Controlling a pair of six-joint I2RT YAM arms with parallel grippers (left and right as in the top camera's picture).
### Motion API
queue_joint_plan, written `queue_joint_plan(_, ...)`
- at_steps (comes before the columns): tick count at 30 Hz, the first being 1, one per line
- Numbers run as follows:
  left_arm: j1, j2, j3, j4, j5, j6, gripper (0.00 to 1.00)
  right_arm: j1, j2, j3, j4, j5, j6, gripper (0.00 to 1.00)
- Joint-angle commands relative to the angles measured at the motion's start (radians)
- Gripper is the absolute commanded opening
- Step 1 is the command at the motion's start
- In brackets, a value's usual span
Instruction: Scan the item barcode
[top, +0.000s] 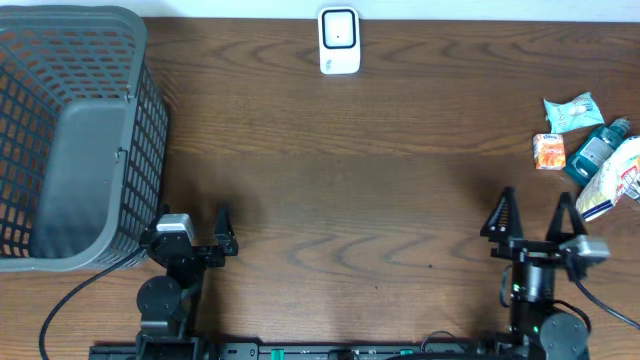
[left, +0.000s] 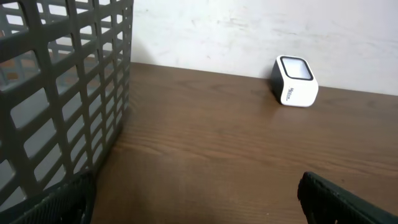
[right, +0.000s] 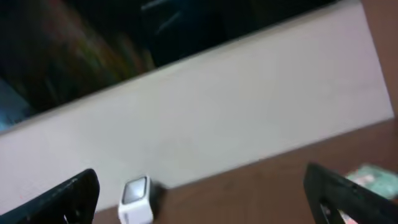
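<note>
At the near edge of the counter (top: 330, 230), the left fingers (top: 222, 225) stand wide open and empty, just beside the grey basket (top: 80, 130). The right fingers (top: 503, 212) are spread wide too, holding nothing. Just beyond them, at the right edge, lie 4 items: a white bag (top: 612, 185), a blue bottle (top: 596, 150), an orange carton (top: 549, 151) and a teal packet (top: 570, 112). The white scanner (top: 339, 41) stands at the far edge, well apart from them.
</note>
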Motion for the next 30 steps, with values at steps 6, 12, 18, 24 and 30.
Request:
queue_joint_plan(6,-0.002,-0.006,-0.019,-0.029,-0.002,-0.005,0.98,0.026,-0.012,-0.065,-0.057,-0.109,-0.241,0.99)
queue_joint_plan(12,-0.002,-0.006,-0.019,-0.029,-0.002,-0.005,0.98,0.043,-0.012,-0.065,-0.223,-0.126,-0.351,0.99)
queue_joint_plan(18,-0.002,-0.006,-0.019,-0.029,-0.002,-0.005,0.98,0.043,-0.012,-0.065,-0.293,-0.061,-0.352,0.99)
queue_joint_plan(24,-0.002,-0.006,-0.019,-0.029,-0.002,-0.005,0.98,0.048,-0.012,-0.065,-0.293,-0.046,-0.367,0.99)
queue_joint_plan(30,-0.002,-0.006,-0.019,-0.029,-0.002,-0.005,0.98,0.048,-0.011,-0.065,-0.294,-0.036,-0.392,0.99)
